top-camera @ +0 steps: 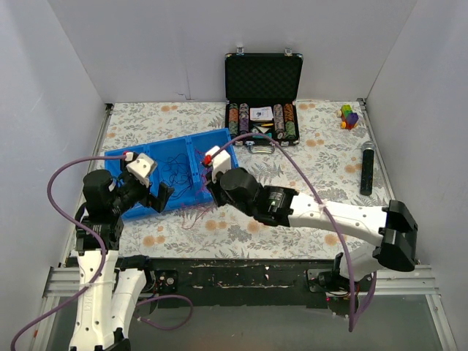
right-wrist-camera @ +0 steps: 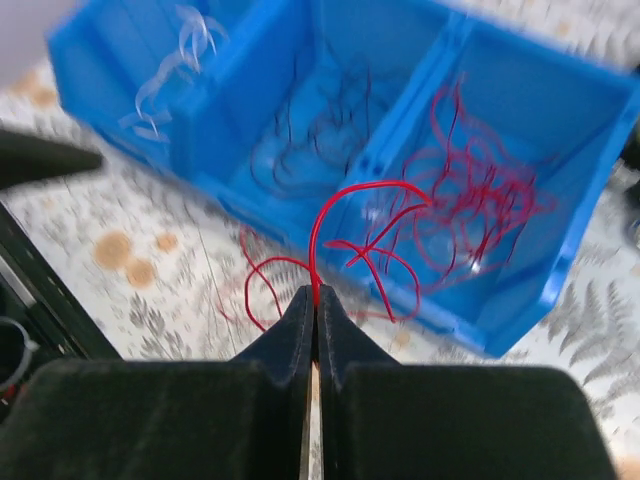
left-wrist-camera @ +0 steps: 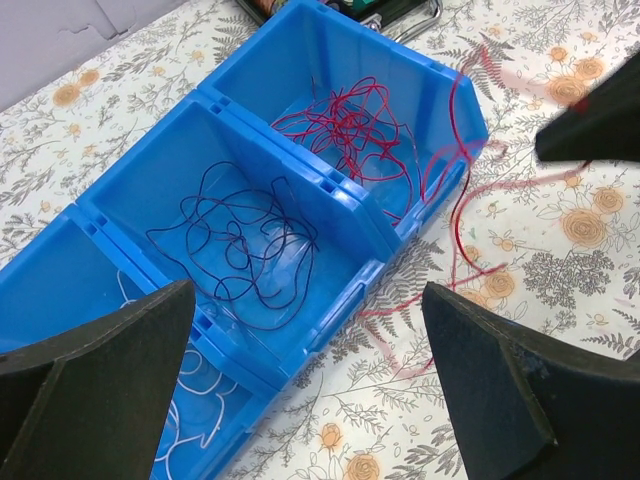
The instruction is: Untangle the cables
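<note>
A blue three-compartment bin [top-camera: 183,142] holds the cables. In the left wrist view the red cables [left-wrist-camera: 345,125] lie in the far compartment, dark navy cables [left-wrist-camera: 245,240] in the middle one, white cables [left-wrist-camera: 190,400] in the near one. More red strands [left-wrist-camera: 455,215] hang past the bin's near wall over the table. My right gripper [right-wrist-camera: 315,293] is shut on a red cable [right-wrist-camera: 335,200] above the bin's near wall. My left gripper [left-wrist-camera: 310,385] is open and empty, over the bin's corner and the table.
An open black case [top-camera: 262,80] with poker chips stands at the back. Coloured blocks [top-camera: 349,115] and a black cylinder [top-camera: 367,168] lie at the right. The cloth [top-camera: 307,175] is floral. White walls close in on three sides.
</note>
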Controlling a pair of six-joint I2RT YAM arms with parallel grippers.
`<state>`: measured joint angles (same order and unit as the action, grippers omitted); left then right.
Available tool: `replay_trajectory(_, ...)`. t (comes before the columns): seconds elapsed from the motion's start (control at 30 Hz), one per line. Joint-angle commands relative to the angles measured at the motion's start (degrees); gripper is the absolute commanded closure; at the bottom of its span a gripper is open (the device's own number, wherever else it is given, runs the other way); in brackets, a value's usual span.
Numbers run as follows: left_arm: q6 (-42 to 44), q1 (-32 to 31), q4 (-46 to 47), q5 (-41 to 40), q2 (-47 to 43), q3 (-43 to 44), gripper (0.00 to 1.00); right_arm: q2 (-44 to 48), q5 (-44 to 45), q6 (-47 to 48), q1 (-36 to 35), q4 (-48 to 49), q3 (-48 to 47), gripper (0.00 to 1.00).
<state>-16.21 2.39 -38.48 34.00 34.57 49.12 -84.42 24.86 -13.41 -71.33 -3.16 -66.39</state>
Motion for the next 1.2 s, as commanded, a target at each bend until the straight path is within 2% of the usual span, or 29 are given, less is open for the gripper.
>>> replay_trajectory(0.0,-0.93,-0.28,1.30,0.10,-0.82,-0.61,0.02,3.91,3.78,7.95,-0.21,-2.81,-13.56,0.99)
replay_trajectory(0.17,-1.63,-0.28,2.44,-0.95,-1.61,-0.96,0.02,2.25,5.63,15.49,-0.04,-5.89,-25.78,0.99)
replay_trajectory(0.33,-1.99,-0.28,2.27,-1.30,-2.05,-1.05,0.02,-1.70,6.61,20.70,1.63,-6.60,-31.78,0.99)
replay_trajectory(0.83,-1.11,-0.28,-0.72,-1.83,-2.75,-1.14,0.02,-9.53,-1.13,20.09,11.91,-5.89,-40.04,0.99)
replay_trajectory(1.17,-1.11,-0.28,-0.63,-1.13,-2.40,-1.57,0.02,-11.29,0.53,24.30,12.88,-4.67,-54.01,0.99)
